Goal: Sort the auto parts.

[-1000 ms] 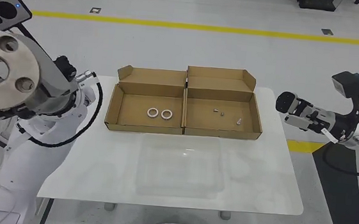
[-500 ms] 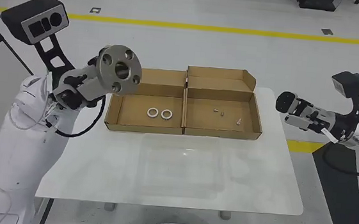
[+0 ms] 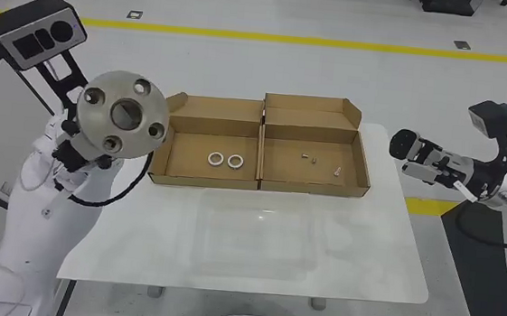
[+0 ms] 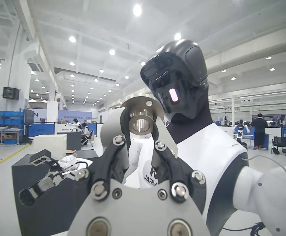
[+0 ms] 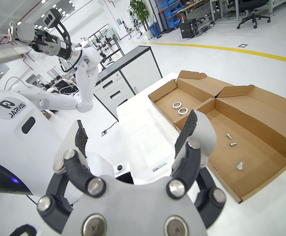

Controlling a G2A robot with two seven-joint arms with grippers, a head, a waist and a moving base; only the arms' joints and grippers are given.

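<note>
Your white bench (image 3: 363, 249) carries everything except the part in hand. On the side nearer the robot sits a clear tray (image 3: 203, 235); you cannot tell from these views whether anything lies in it. Behind it, two open cardboard boxes stand side by side, walls touching: the left box (image 3: 160, 150) and the right box (image 3: 361, 167).

Your left tool (image 4: 139, 125) is raised well above bench level, out past the bench's left edge and off to the side of the left box. It is clamped on the flanged metal part (image 3: 123, 117). One finger presses each side of the part's short sleeve. The round flange sits just beyond the fingertips. The sleeve's open bore looks back toward the wrist. From the top view you see the flange face on, with its bolt holes around the centre bore.

Your right tool (image 5: 136, 125) hangs off the bench's right edge, beyond the right box and apart from it. Its fingers are spread wide with nothing between them.

Two metal rings (image 3: 214, 159) (image 3: 234, 161) lie flat on the floor of the left box, just beside each other. Three small bolts lie in the right box: two close together (image 5: 228, 135) (image 5: 232, 144), and the third (image 5: 239, 166) a little apart from them.
</note>
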